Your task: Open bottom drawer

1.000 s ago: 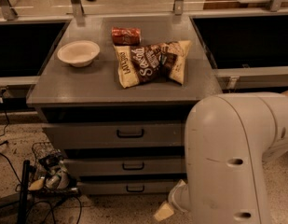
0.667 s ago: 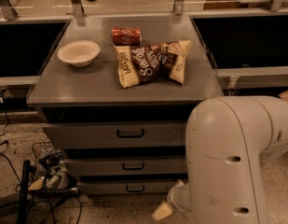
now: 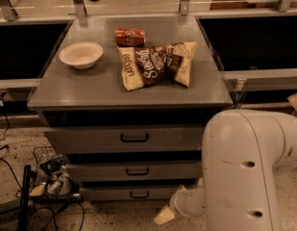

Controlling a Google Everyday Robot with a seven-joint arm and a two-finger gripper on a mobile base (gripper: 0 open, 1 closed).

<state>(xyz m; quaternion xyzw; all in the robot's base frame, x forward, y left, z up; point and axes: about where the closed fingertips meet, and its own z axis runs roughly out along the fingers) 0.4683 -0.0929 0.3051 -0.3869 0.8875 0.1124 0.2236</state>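
Speckled floor runs under a grey cabinet (image 3: 90, 88) that fills the middle of the view, with dark recessed bays at its nine and three o'clock. On its top sit a pale bowl (image 3: 81, 55) toward ten o'clock, a red drink can at twelve and a crumpled snack bag (image 3: 155, 64) just past centre toward one o'clock.

The bottom drawer (image 3: 105, 193) is the lowest and slimmest front, at six o'clock of the cabinet just above the floor. It looks fully shut, its face showing no gap beyond that of the two drawers above, and its small black handle (image 3: 139, 194) is untouched. By my reading the task has hardly begun: the reach, the grasp and the pull are all left to do.

The white arm (image 3: 244, 172) bulks in at the frame's four o'clock, its big elbow housing close to the camera and its forearm dropping toward the floor. The gripper (image 3: 163, 216) hangs low at about five o'clock of the handle, near it but apart, its tan tip pointing down and left. Whether it is open or closed cannot be told.
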